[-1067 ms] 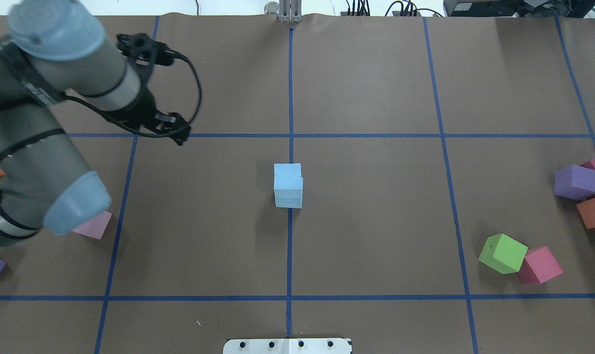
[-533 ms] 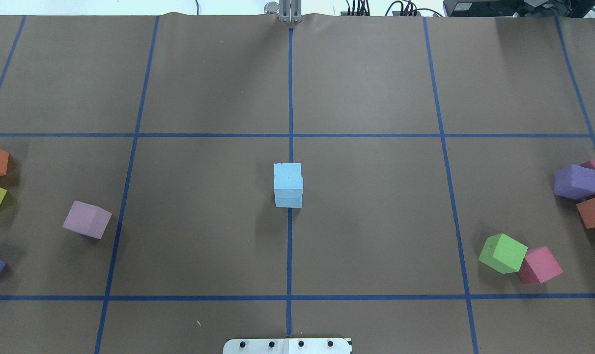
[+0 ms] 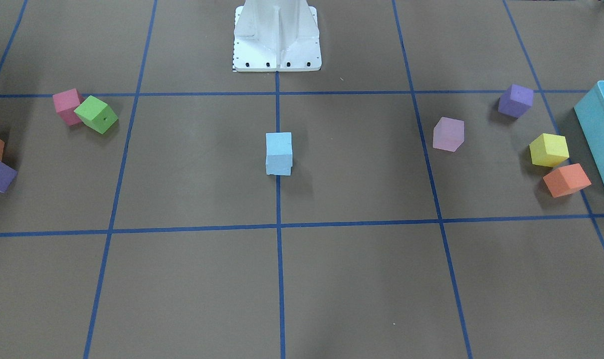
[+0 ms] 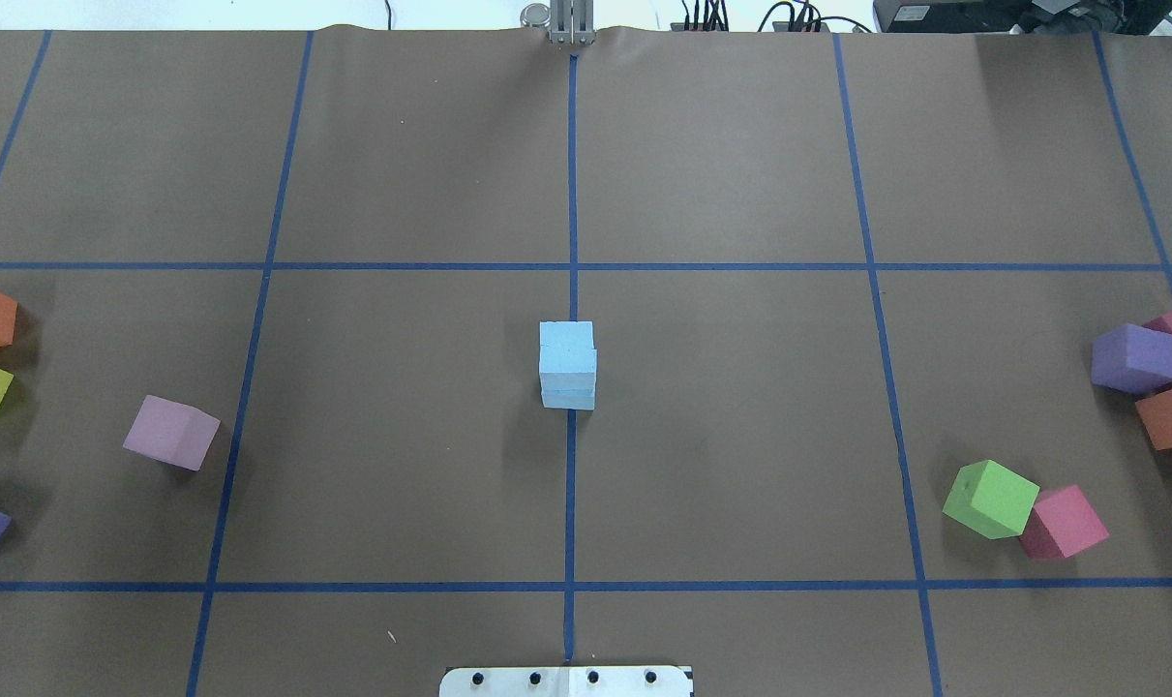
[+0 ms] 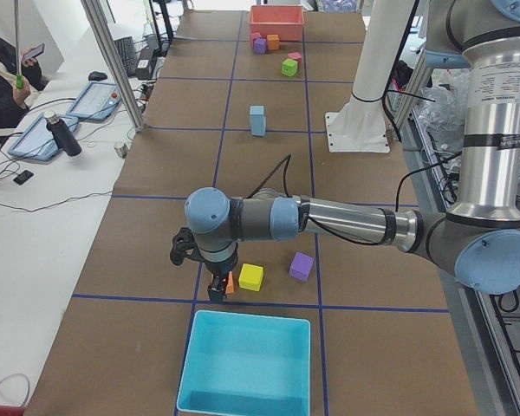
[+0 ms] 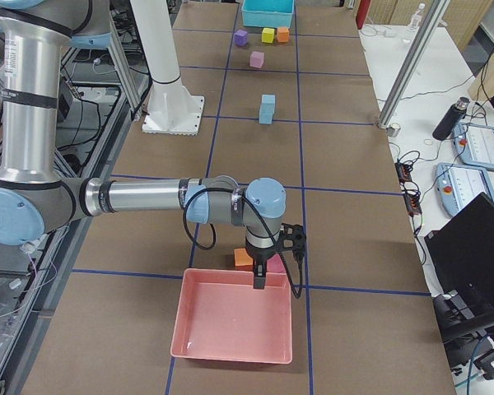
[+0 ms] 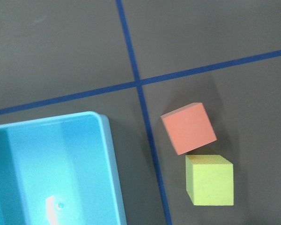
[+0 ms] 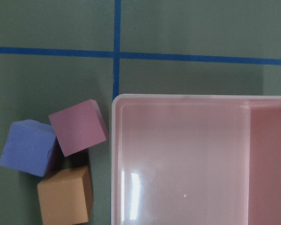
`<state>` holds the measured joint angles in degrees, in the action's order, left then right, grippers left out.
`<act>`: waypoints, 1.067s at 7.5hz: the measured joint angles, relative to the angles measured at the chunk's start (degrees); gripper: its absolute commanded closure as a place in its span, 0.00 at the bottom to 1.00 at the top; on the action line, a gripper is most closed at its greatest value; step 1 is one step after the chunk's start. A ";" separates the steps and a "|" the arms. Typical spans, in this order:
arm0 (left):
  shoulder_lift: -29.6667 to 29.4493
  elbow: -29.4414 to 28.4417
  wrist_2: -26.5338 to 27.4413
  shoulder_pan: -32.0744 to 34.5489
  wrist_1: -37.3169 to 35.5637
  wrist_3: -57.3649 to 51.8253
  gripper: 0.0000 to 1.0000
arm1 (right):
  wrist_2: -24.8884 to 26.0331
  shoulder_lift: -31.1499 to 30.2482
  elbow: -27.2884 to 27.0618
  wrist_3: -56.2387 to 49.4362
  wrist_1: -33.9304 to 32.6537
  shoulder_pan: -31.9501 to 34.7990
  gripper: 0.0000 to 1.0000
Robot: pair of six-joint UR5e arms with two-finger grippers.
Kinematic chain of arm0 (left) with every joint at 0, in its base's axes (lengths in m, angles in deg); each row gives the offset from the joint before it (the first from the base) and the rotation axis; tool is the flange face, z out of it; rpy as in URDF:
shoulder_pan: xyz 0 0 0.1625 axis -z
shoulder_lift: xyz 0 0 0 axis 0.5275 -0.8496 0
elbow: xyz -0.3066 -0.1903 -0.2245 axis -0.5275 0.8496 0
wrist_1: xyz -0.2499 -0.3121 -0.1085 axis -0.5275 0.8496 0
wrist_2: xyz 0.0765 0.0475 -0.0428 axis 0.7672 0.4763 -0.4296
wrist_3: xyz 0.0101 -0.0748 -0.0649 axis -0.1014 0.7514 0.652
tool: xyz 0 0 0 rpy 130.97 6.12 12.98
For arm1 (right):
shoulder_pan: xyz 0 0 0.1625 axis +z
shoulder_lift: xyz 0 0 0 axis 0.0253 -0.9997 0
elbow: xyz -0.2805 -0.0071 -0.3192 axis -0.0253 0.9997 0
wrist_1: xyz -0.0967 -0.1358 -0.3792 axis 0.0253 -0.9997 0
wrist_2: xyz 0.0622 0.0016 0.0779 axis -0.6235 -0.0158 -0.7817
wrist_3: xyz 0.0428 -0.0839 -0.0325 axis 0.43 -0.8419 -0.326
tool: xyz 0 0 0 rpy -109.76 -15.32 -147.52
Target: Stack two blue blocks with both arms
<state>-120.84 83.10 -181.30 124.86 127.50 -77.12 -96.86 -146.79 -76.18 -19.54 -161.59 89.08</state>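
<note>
The two pale blue blocks (image 4: pixel 567 366) stand stacked, one on the other, on the centre tape line, nothing touching them; the stack also shows in the front-facing view (image 3: pixel 279 153) and the side views (image 5: pixel 257 120) (image 6: pixel 267 109). My left gripper (image 5: pixel 218 288) hangs by the turquoise bin (image 5: pixel 247 364), over an orange cube. My right gripper (image 6: pixel 260 276) hangs over the pink bin's (image 6: pixel 235 317) rim on the cubes' side. Both grippers show only in the side views, so I cannot tell whether they are open or shut. Neither wrist view shows its fingers.
Orange (image 7: pixel 188 128) and yellow (image 7: pixel 209 180) cubes lie beside the turquoise bin (image 7: pixel 51 168). Purple (image 8: pixel 28 147), maroon (image 8: pixel 78 126) and orange (image 8: pixel 65 194) cubes lie beside the pink bin (image 8: pixel 196 159). Green (image 4: pixel 990 499), pink (image 4: pixel 1063 523) and lilac (image 4: pixel 170 432) cubes lie nearer the stack.
My left arm, over the table's left side 1.1 s ago, has drawn out of the overhead view. The blue stack has not moved.
</note>
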 measured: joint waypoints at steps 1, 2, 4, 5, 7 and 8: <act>0.65 0.75 -0.17 0.56 0.07 -0.13 0.02 | -0.02 -0.01 0.01 -0.04 0.04 0.00 0.00; 0.89 1.37 -0.23 0.75 0.24 -0.34 0.02 | -0.03 -0.03 0.00 -0.08 0.08 0.00 0.00; 1.22 1.66 -0.19 0.77 2.29 -0.42 0.02 | -0.03 0.01 -0.03 -0.15 0.13 0.00 0.00; 1.30 1.56 -0.08 0.77 3.17 -0.24 0.02 | -0.03 0.01 -0.03 -0.15 0.16 0.00 0.00; 1.93 1.58 0.18 0.75 3.73 -0.12 0.02 | -0.04 0.02 -0.04 -0.13 0.19 0.00 0.00; 2.20 1.64 0.23 0.75 3.82 -0.13 0.02 | -0.03 0.02 -0.04 -0.12 0.18 0.00 0.00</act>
<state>-118.64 84.74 -181.07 125.61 131.32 -77.25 -96.89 -146.77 -76.22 -19.66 -161.41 89.08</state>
